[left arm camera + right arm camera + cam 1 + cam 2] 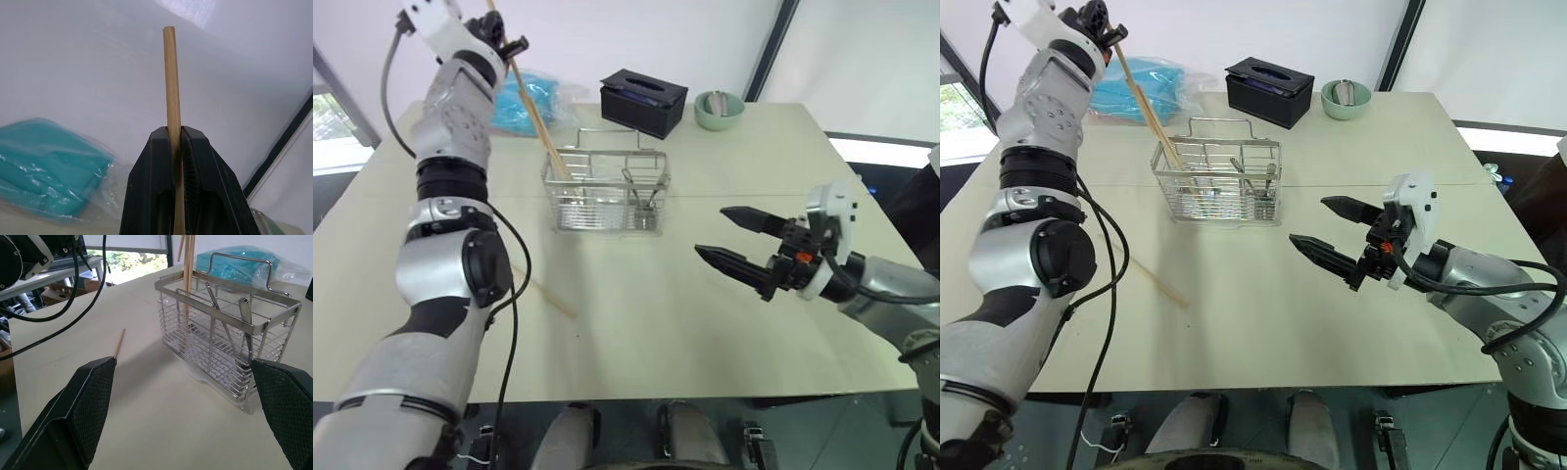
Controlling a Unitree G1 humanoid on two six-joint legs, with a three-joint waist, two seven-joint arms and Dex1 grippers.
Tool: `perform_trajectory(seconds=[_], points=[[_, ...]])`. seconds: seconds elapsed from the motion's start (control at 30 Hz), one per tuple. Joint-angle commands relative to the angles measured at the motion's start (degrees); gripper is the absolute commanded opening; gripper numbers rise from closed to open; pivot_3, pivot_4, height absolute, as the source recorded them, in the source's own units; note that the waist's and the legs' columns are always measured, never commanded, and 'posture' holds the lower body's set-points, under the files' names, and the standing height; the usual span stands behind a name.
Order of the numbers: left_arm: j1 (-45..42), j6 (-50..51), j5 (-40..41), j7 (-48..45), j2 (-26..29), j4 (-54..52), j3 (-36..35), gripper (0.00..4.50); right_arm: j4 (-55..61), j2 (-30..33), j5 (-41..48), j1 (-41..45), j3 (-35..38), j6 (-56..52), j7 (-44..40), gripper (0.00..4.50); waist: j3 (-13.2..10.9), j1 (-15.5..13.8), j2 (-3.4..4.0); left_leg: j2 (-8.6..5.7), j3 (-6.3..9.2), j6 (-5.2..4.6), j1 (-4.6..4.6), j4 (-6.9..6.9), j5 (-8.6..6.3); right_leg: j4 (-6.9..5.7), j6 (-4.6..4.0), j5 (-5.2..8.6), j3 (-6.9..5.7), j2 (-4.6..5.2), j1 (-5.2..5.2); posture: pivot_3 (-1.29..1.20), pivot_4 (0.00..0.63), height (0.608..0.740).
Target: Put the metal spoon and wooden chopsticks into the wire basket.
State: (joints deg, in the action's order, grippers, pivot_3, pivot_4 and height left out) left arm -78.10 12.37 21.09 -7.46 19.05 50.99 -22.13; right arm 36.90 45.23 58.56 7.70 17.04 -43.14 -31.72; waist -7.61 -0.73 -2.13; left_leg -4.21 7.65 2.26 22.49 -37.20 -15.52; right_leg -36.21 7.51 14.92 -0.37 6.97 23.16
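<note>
Head views: we count two wooden chopsticks leaning in the wire basket, upper ends up by the left gripper; a third chopstick lies flat on the table near the left arm. Behind the basket: black tissue box, green bowl, teal bag.

Left wrist view: fingers pinched on one chopstick.

Right wrist view: right gripper spread wide, holding nothing. One metal spoon stands in the basket.
</note>
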Motion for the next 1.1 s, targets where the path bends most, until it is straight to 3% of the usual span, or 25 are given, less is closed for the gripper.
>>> perform_trajectory(seconds=[0.03,0.4,0.7,1.1], points=[[0.81,0.28,0.06,-2.01,-0.5,-4.82,1.46,0.01,2.5,-0.54,0.24,-0.68,2.24,1.69,0.86,4.5,0.0,-0.01,0.0,0.0,0.01,0.0,-0.01,-0.01,0.0,0.0,0.01,0.0,0.0,0.0,-0.03,0.0,0.15,0.655],[6.62,10.84,6.78,-3.28,-2.78,-26.55,1.55,0.01,4.08,-2.51,-0.03,-1.49,0.6,2.58,3.27,4.5,-0.01,0.08,0.01,0.02,0.05,0.0,0.0,-0.02,0.0,0.01,0.01,-0.01,0.0,-0.04,-0.02,0.0,0.15,0.655],[14.08,10.16,1.77,-3.56,-2.63,-36.58,7.59,0.01,2.36,-3.46,-1.05,0.75,-1.03,2.66,3.21,4.5,0.02,-0.05,0.09,0.03,0.06,0.0,-0.15,-0.06,0.01,-0.01,0.0,-0.01,0.01,-0.08,-0.18,0.0,0.15,0.655],[21.13,5.33,-1.92,-1.42,-8.63,-36.75,10.68,0.01,1.49,-2.79,-0.67,1.74,-0.31,1.97,2.94,4.5,0.01,-0.02,0.1,0.03,0.12,-0.02,-0.07,-0.11,0.0,0.03,0.0,-0.01,0.0,-0.1,-0.17,0.0,0.15,0.655]])
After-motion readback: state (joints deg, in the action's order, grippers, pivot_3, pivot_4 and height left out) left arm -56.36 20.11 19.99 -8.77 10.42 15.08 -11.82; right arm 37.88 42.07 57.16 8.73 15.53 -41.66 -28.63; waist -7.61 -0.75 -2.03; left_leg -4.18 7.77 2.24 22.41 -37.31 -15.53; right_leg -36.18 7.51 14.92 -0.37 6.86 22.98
